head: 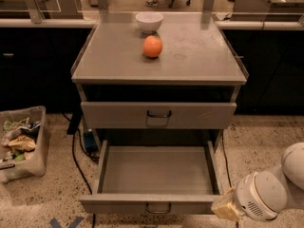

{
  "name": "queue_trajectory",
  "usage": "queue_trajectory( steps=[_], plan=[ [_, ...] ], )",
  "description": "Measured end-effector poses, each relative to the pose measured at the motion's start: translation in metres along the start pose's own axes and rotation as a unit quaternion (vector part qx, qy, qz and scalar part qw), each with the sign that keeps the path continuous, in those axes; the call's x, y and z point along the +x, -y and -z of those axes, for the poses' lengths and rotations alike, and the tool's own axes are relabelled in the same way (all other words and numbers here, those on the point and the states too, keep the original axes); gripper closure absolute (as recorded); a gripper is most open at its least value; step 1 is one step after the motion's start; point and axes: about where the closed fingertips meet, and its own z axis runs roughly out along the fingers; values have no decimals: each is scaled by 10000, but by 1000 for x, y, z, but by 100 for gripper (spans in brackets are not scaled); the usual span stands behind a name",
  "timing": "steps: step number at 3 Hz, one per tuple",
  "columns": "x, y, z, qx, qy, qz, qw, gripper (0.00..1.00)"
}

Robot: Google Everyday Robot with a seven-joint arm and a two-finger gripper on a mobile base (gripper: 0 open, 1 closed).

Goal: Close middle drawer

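Your robot's gripper [224, 209] hangs low at the near right, at the right front corner of the grey metal middle drawer [118, 204]; it is closed, but contact you cannot tell. The drawer stands pulled far out, its tray bare. Speckled floor [256, 141] lies open to its right; a clear plastic bin [33, 163] and black cable [76, 160] sit left. A round orange fruit [152, 46] rests on the grey cabinet top [199, 56].
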Motion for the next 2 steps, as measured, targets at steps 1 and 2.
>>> queue_trajectory(
  steps=[1, 2],
  plan=[
    [0, 0, 0, 1, 0, 0, 10000, 100],
    [5, -3, -11, 205, 7, 18, 9998, 100]
  ],
)
